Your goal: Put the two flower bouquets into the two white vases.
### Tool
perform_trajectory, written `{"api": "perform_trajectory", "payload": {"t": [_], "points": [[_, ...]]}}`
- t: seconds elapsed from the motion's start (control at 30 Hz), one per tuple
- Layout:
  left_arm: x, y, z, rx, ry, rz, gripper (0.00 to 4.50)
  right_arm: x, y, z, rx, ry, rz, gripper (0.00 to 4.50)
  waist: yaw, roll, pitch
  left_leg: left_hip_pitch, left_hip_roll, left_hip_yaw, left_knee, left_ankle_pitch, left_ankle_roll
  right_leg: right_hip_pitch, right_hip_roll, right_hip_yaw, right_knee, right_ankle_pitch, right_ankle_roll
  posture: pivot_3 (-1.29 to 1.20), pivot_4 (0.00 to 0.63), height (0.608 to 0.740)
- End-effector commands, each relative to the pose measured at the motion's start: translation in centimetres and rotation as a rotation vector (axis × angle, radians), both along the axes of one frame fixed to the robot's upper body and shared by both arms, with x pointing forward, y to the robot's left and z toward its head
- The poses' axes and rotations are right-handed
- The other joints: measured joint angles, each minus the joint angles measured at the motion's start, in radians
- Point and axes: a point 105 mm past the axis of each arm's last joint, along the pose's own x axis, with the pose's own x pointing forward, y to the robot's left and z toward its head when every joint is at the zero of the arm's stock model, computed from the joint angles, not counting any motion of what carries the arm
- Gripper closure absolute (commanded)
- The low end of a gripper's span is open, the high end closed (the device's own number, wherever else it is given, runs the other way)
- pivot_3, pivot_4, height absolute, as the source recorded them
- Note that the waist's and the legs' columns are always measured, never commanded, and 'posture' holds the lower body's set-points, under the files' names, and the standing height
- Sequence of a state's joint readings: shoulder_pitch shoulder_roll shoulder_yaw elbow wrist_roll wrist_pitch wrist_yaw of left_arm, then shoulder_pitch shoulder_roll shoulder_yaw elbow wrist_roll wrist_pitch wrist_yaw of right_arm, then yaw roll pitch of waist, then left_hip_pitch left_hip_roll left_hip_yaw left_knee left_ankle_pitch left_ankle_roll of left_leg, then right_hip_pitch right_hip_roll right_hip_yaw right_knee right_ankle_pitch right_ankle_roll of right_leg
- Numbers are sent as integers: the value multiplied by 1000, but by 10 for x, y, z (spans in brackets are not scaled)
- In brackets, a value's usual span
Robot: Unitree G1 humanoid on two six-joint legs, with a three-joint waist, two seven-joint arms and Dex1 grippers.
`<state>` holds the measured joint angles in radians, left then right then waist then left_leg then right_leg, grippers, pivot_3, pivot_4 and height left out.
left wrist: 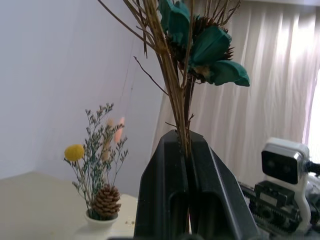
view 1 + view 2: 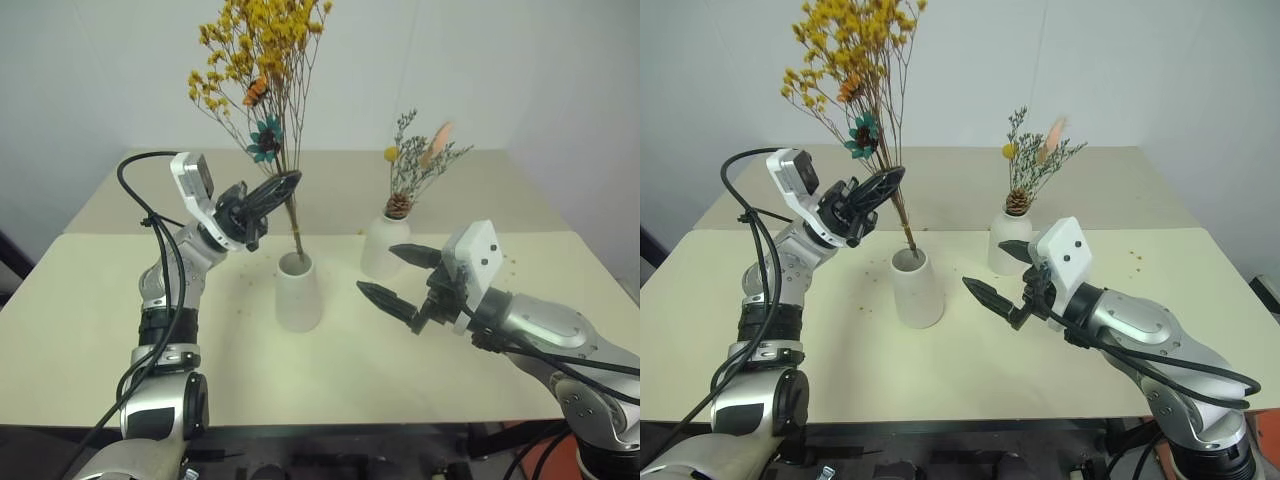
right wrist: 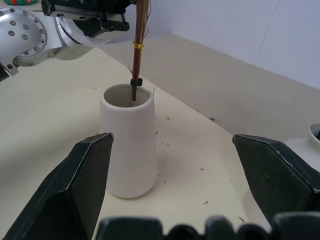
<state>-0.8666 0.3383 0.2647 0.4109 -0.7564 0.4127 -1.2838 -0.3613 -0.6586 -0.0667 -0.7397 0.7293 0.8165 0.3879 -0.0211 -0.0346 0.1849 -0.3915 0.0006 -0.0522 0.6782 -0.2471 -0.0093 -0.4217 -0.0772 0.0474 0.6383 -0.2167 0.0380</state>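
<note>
Showing stems (image 3: 136, 65) inside cone vase (image 3: 129, 145)

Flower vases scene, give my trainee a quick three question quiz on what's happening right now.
1. True or false: the left end effector is shut on the yellow bouquet.
2. Which vase do its stems enter: A the cone vase, B the bottle vase?
3. What already stands in the bottle vase?

Key:
1. True
2. A
3. The grey-green sprig bunch with a pinecone. The right end effector is open, beside the vases.
</note>
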Motion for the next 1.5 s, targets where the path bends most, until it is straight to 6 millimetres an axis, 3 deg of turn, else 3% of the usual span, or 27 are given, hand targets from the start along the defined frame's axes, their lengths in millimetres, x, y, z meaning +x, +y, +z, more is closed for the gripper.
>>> {"api": "perform_trajectory", "payload": {"t": [0.03, 0.5, 0.63, 1.0, 1.23, 1.5], "points": [[-8, -3, 2, 45, -62, -13, 4465, -5, -1, 9, -12, -50, -11, 0, 1, 0, 0, 0, 0, 0, 0, 0, 0, 0, 0, 0, 0, 0, 0, 0, 150, 740], [-15, 0, -34, 125, -48, -6, 4465, -4, 0, 5, -36, -54, -5, 0, 2, 0, 0, 0, 0, 0, 0, 0, 0, 0, 0, 0, 0, 0, 0, 0, 150, 740], [-20, 3, -37, 128, -62, -13, 3474, -3, 1, 4, -42, -57, -4, 0, 2, 0, 0, 0, 0, 0, 0, 0, 0, 0, 0, 0, 0, 0, 0, 0, 150, 740], [-19, 5, -49, 220, -61, 46, 26, 0, 2, 3, -35, -54, 1, 0, 3, 0, 0, 0, 0, 0, 0, 0, 0, 0, 0, 0, 0, 0, 0, 0, 150, 740], [-13, -1, -32, 282, -84, 100, 26, 6, 1, 4, -16, -52, -17, 0, 3, 0, 0, 0, 0, 0, 0, 0, 0, 0, 0, 0, 0, 0, 0, 0, 150, 740], [-27, -1, -16, 365, -136, 48, 26, 8, 1, 0, -33, -53, -31, 0, -1, 0, 0, 0, 0, 0, 0, 0, 0, 0, 0, 0, 0, 0, 0, 0, 150, 740]]}}
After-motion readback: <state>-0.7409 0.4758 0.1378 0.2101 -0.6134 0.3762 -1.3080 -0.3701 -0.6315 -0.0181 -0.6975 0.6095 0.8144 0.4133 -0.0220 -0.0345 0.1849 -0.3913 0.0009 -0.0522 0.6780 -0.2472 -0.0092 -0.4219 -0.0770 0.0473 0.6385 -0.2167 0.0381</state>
